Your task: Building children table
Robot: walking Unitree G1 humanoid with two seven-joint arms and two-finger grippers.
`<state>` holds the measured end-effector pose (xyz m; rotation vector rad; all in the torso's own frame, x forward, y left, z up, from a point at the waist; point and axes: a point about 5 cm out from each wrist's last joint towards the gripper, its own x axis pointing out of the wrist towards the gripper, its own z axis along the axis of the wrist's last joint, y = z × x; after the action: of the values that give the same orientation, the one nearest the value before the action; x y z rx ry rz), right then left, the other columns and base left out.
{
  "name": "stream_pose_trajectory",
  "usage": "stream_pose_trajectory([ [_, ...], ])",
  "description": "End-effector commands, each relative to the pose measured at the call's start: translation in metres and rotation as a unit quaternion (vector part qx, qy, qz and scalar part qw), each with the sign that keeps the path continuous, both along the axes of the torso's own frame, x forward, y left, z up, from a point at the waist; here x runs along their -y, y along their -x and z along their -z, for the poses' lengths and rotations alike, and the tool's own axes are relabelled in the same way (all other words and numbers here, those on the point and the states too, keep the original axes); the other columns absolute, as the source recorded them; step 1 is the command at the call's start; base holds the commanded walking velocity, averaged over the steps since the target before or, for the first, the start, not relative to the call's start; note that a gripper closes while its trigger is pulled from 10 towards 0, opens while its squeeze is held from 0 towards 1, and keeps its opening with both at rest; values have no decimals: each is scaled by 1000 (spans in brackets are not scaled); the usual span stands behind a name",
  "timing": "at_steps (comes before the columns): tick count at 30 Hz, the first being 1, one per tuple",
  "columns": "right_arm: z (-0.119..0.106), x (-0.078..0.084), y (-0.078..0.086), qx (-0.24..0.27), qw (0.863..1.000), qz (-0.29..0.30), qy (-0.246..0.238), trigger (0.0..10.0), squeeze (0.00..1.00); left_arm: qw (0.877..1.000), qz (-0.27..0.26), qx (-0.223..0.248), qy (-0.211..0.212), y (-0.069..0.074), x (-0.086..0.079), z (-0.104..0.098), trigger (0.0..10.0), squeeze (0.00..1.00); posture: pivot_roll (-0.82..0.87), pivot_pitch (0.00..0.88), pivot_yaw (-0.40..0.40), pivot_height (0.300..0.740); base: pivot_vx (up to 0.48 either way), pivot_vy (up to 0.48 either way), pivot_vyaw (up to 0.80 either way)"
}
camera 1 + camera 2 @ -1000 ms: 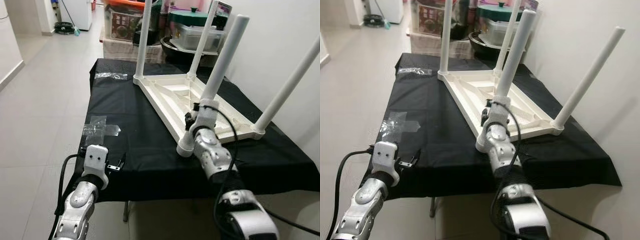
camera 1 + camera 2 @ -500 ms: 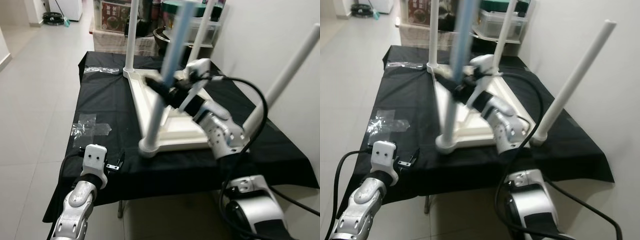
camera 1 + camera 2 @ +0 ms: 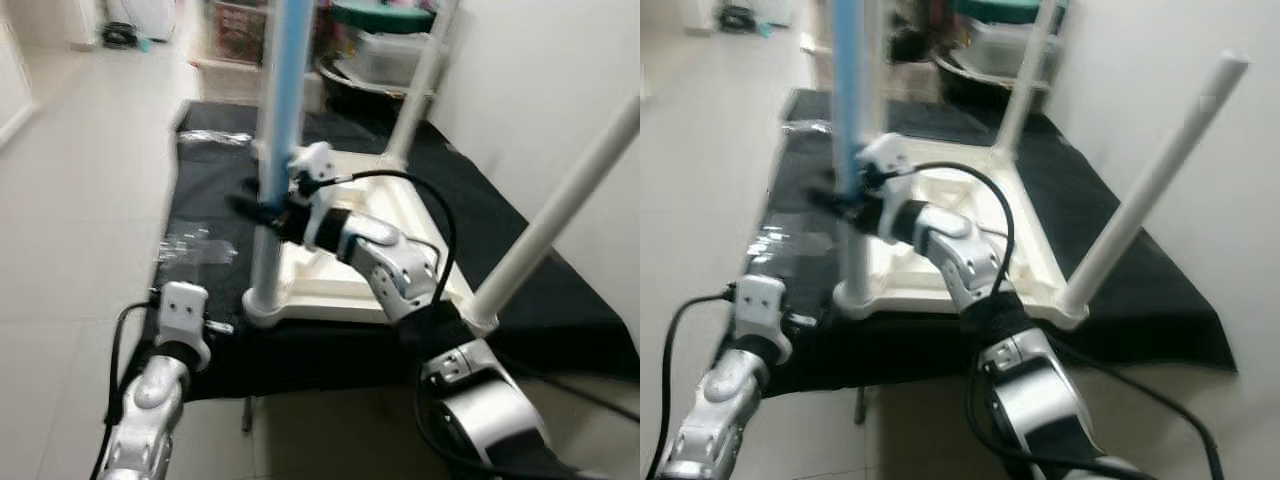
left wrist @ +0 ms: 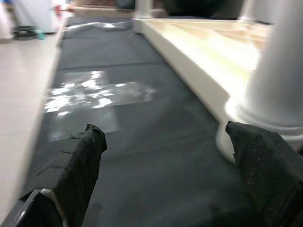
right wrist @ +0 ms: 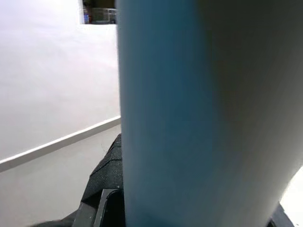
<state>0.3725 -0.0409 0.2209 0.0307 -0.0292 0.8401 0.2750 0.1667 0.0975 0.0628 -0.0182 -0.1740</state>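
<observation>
Black cloth (image 3: 200, 215) carries the upturned white table (image 3: 345, 255). Right gripper (image 3: 262, 208) clamps its leg (image 3: 275, 150) at nine o'clock. Left gripper (image 4: 165, 165) rests open at seven o'clock.

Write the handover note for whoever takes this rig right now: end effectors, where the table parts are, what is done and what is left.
Right end effector: shut on the near-left leg of the upturned children's table, partway up the leg.
Left end effector: open, low at the near edge of the black cloth, beside that leg's base, resting on the cloth.
Table: upside down on the cloth, all four legs standing in its corners; near-right leg leans outward.
Clear plastic wrap lies on the cloth left of the table.
Done: legs in place. Left: probably seat the gripped leg, check the others, turn the table upright. The eye views are blurred.
</observation>
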Motion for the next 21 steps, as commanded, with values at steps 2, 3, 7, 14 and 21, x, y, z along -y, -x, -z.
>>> stream_pose_trajectory([
  [2, 58, 47, -10, -102, 977, 163, 89, 0, 0, 1000, 9, 1, -6, -1, 4, -1, 10000, 0, 70, 0, -178, 740, 0, 0, 0],
  [3, 68, 66, -13, -123, 959, 238, 96, 0, 0, 1000, 9, 1, -6, -2, 4, -1, 10000, 0, 70, 0, -178, 740, 0, 0, 0],
  [7, 98, 127, -6, -189, 864, 457, 98, 0, 0, 1000, 11, 0, -6, -2, 5, -1, 10000, 0, 60, 0, -170, 740, 0, 0, 0],
  [14, 110, 161, 7, -208, 764, 603, 90, 0, 0, 1000, 15, -2, -4, -2, 7, 0, 10000, 0, 54, 0, -164, 740, 0, 0, 0],
  [21, 108, 172, 9, -217, 722, 652, 74, 5412, 0, 1000, 14, -3, -3, -1, 7, 1, 10000, 0, 44, 0, -161, 740, 0, 0, 0],
])
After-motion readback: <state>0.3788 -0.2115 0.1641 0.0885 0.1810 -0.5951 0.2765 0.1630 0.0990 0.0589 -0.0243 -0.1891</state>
